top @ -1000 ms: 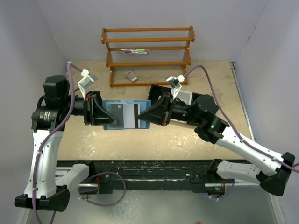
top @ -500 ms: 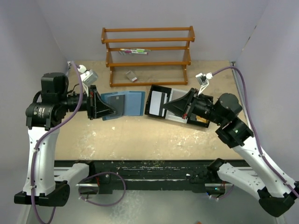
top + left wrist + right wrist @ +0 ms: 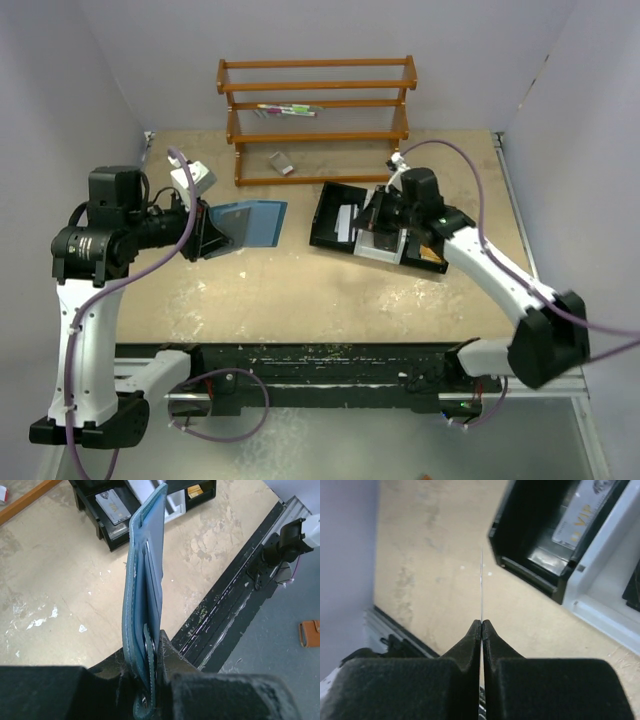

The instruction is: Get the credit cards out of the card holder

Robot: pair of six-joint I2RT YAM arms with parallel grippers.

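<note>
Holding check: right gripper (image 3: 481,624) is closed on one credit card (image 3: 481,580), seen edge-on and pinched at one end only, with most of its length sticking out free. Left gripper (image 3: 149,672) is clamped on the snap-tab end of the card holder (image 3: 150,570), which stands out unsupported above the counter (image 3: 60,590). Black tray (image 3: 530,565) lies just beside the card's tip; a second card (image 3: 576,520) sits in one compartment. Risks, as judged: the short pinch lets the card pivot or slide out; a release short of the tray wall drops it on the counter or props it on the rim. The soft holder may sag or twist in the grip. Cannot tell whether cards remain inside.
</note>
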